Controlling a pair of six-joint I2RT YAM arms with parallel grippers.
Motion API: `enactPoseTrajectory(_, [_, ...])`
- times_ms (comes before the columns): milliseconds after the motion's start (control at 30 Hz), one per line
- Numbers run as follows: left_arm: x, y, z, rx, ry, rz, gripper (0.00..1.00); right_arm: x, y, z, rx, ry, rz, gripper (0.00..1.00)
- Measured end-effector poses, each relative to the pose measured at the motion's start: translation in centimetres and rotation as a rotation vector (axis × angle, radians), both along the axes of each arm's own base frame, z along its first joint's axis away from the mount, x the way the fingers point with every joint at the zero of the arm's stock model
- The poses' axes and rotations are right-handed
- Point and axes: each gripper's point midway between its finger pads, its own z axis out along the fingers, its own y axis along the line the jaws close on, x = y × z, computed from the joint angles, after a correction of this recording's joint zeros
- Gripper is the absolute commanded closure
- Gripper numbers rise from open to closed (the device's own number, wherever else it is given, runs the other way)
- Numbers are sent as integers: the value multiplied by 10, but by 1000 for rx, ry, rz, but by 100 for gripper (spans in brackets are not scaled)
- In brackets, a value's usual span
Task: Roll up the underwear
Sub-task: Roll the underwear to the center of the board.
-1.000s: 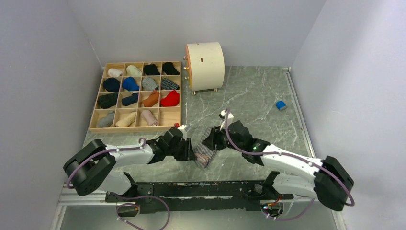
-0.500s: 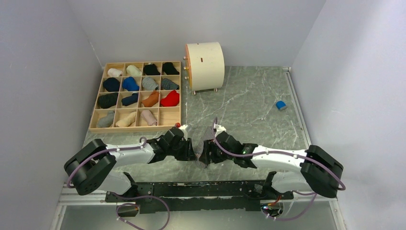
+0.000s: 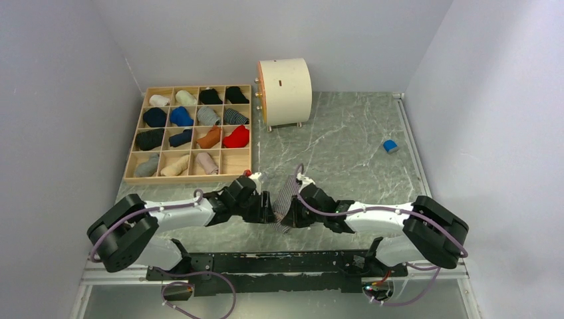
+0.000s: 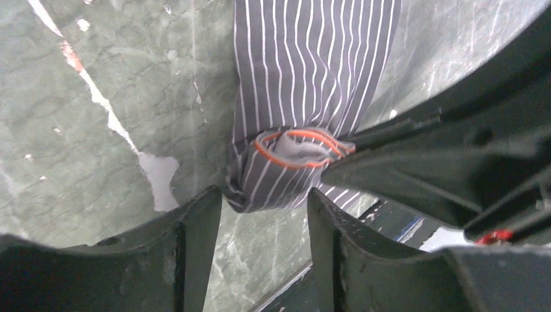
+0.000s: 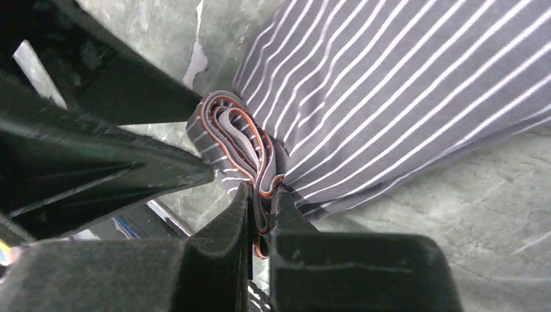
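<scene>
Underwear (image 3: 284,203), the grey striped pair, is being worked at the near middle of the table (image 3: 352,139). Its near end is already wound into a small roll (image 4: 286,166) with the orange-trimmed waistband tucked inside, and the rest is being left flat, stretching toward the far side.

A handover is being made right now. Over the last second the right gripper (image 5: 262,198) has been brought in, downward and nearer, and its jaws have been snapped together on the folded edge of the roll. Meanwhile the left gripper (image 4: 260,208) has been let out, and its fingers are being held apart just at the roll's left side with no cloth squeezed. So the roll is being pinned by the right while the left is being freed, which is judged to be a regrip for another turn. Most of the length is not yet rolled.

Both arms are being kept low and stretched inward, wrists being pointed at each other across the garment.
</scene>
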Motion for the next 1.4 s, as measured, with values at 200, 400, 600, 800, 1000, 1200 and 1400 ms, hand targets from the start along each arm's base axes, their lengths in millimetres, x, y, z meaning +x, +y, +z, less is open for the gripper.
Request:
enactPoseTrajectory(200, [-4, 8, 9, -21, -4, 55, 25, 5, -2, -5, 106, 104, -39, 100])
enactPoseTrajectory(400, [-8, 13, 10, -140, 44, 197, 26, 7, 9, -7, 178, 169, -21, 100])
enactPoseTrajectory(600, [1, 11, 9, -208, 101, 337, 37, 8, 10, -8, 215, 196, -16, 100])
enactPoseTrajectory(800, [11, 9, -2, -231, 129, 430, 57, 9, 7, -9, 242, 218, -17, 100])
enactPoseTrajectory(1000, [18, 4, -7, -237, 115, 446, 83, 9, 7, -9, 263, 234, -9, 93])
enactPoseTrajectory(1200, [20, 5, -3, -201, 89, 445, 93, 11, 8, -5, 249, 221, 9, 62])
enactPoseTrajectory(1400, [22, 19, 0, -123, 53, 469, 95, 32, -3, 15, 145, 56, 28, 48])
